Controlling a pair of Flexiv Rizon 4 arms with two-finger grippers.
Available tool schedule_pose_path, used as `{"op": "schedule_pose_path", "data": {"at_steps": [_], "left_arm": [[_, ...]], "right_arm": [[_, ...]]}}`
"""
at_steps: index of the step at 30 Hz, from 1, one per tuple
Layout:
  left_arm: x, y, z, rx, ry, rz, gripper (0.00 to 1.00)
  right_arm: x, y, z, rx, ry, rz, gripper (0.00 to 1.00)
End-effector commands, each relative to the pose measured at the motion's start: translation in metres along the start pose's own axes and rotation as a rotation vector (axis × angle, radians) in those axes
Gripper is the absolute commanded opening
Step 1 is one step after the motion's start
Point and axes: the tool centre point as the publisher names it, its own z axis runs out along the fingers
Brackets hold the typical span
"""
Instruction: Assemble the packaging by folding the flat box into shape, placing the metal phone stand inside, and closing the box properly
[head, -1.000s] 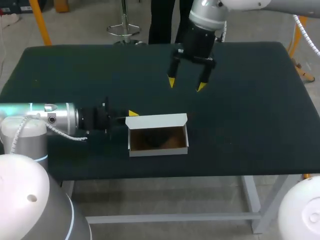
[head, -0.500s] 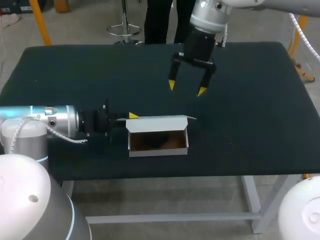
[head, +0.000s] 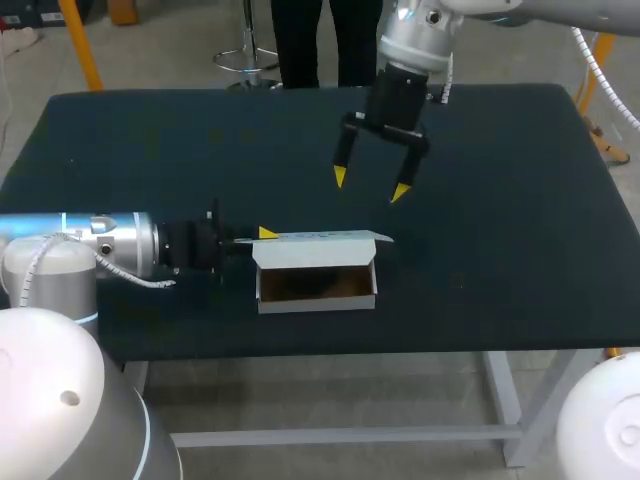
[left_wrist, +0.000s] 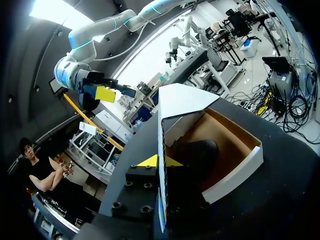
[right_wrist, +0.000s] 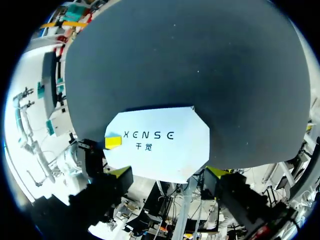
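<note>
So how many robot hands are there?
2. The left hand grips the lid at its left end. The right hand hangs open, up behind the box.

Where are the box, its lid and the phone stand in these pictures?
box (head: 318, 300): head view, white front wall.
lid (head: 315, 237): head view, middle of the white flap.
phone stand (left_wrist: 195, 152): left wrist view, its dark upper surface.

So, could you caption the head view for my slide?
Left jaws pinch the lid over the box; right jaws hang open above.
</note>
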Motion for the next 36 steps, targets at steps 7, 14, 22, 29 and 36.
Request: {"op": "schedule_pose_path", "data": {"at_steps": [7, 14, 22, 29, 36], "left_arm": [[0.004, 0.0, -0.001, 0.0, 0.015, 0.036, 0.0], [0.004, 0.0, -0.002, 0.0, 0.024, 0.049, 0.0], [0.006, 0.002, -0.001, -0.004, 0.044, 0.059, 0.0], [0.007, 0.002, 0.001, -0.002, 0.051, 0.063, 0.0], [0.007, 0.003, 0.002, -0.002, 0.054, 0.067, 0.0]], "right_arm": [[-0.009, 0.006, 0.028, 0.113, 0.031, 0.02, 1.0], [-0.012, 0.007, 0.036, 0.13, 0.029, 0.003, 1.0], [-0.014, 0.012, 0.049, 0.14, 0.012, -0.045, 0.67], [-0.018, 0.013, 0.057, 0.133, 0.01, -0.083, 0.49], [-0.022, 0.014, 0.062, 0.134, 0.013, -0.097, 0.46]]}}
